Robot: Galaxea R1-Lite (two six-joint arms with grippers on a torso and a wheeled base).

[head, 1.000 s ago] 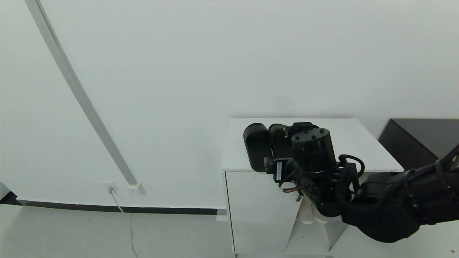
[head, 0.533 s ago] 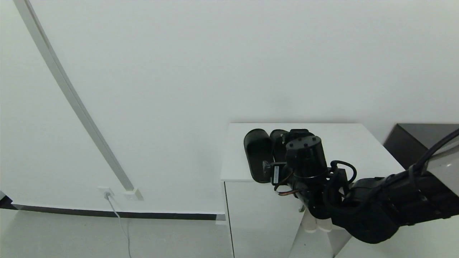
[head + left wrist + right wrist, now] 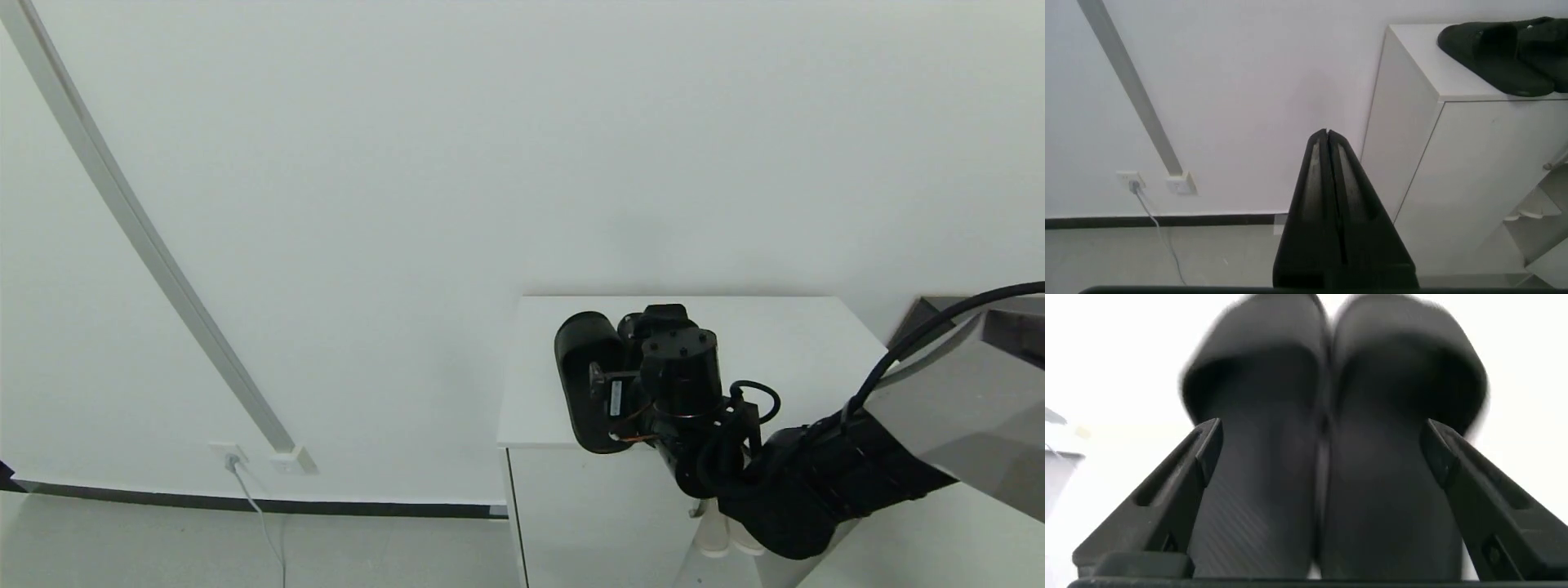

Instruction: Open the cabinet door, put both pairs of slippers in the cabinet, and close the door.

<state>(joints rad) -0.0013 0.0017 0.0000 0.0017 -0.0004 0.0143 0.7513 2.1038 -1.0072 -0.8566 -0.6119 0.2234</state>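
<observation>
A: Since the head camera has tipped, the whole scene sits lower now, but did the arm itself move?
B: Yes, the right gripper [image 3: 1321, 429] has come closer over the pair of black rubber slide slippers [image 3: 588, 384], and the arm hides more of the second one.
A: Where do they lie?
B: Side by side on top of the white box-shaped cabinet [image 3: 784, 343], at its front edge, between the widely spread fingers [image 3: 1167, 514]; I cannot tell if these touch. The left gripper [image 3: 1328, 139], pressed together, hangs apart from the cabinet
</observation>
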